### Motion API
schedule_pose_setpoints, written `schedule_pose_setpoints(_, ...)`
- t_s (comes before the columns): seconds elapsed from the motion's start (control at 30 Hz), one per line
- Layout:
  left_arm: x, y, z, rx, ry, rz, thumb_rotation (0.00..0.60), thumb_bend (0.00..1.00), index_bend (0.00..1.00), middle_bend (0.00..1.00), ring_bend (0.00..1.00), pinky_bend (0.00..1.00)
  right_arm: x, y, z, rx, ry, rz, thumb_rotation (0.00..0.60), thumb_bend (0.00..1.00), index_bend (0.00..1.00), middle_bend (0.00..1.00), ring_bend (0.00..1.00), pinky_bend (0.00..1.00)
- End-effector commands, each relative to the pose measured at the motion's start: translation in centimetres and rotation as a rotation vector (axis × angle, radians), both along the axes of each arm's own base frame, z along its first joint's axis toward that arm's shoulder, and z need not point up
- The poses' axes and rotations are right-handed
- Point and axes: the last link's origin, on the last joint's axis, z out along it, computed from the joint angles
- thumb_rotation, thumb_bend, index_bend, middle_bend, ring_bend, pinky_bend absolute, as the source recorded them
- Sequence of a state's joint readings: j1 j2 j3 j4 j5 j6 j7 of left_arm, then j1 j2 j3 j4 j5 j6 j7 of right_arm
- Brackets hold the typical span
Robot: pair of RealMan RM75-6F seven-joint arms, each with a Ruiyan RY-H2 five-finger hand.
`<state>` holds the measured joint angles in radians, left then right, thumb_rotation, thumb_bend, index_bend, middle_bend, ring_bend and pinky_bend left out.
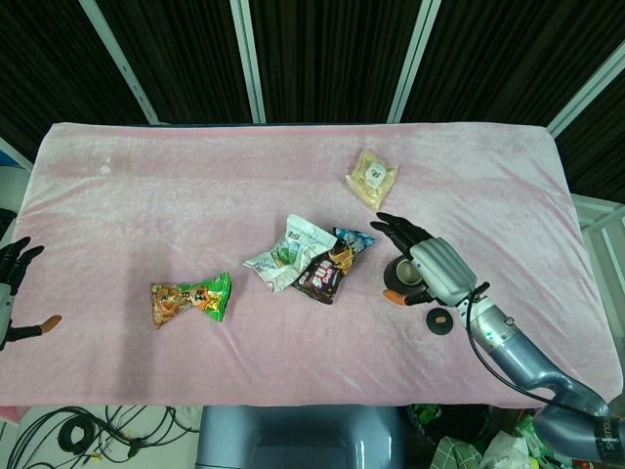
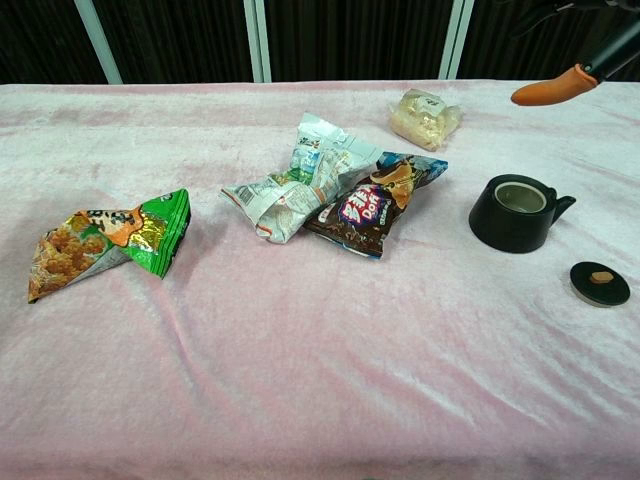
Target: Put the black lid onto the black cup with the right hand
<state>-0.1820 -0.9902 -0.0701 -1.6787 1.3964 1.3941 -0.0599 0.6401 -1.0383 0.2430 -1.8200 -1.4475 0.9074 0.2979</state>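
Note:
The black cup (image 2: 515, 212) stands upright and uncovered on the pink cloth at the right, its short spout pointing right. The black lid (image 2: 600, 283), with a brown knob, lies flat on the cloth just to the cup's front right, apart from it. In the head view my right hand (image 1: 430, 259) hovers over the cup (image 1: 402, 277) and partly hides it, its fingers spread and holding nothing; the lid (image 1: 440, 321) lies just below it. In the chest view only the orange thumb tip (image 2: 555, 90) and dark fingers show, above the cup. My left hand (image 1: 12, 283) hangs at the table's far left edge, fingers apart and empty.
Left of the cup lie a brown-and-blue snack bag (image 2: 375, 205) and a crumpled white bag (image 2: 300, 185), touching each other. A green bag (image 2: 110, 240) lies further left. A pale packet (image 2: 425, 115) sits behind the cup. The pink-covered table (image 1: 293, 371) extends well past the lid on the right.

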Motion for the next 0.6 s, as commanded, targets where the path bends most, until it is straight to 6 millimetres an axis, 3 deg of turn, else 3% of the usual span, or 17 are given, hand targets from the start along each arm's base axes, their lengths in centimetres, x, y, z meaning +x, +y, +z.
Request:
schedule_pose_setpoints(0.03,0.01,-0.02,0.02,0.000,0.000,0.000,0.600,0.09,0.12,0.01,0.00,0.03,0.18,-0.02,-0.08,0.000,0.005,-0.002,0.600,0.13,0.04,0.00,0.05,0.16)
schedule_pose_setpoints(0.6,0.07,-0.07,-0.06,0.001,0.005,-0.003,0.600,0.09,0.12,0.01,0.00,0.03,-0.41,-0.06,0.57,-0.026,0.014,-0.031,0.600,0.14,0.04,0.00,0.05,0.16)
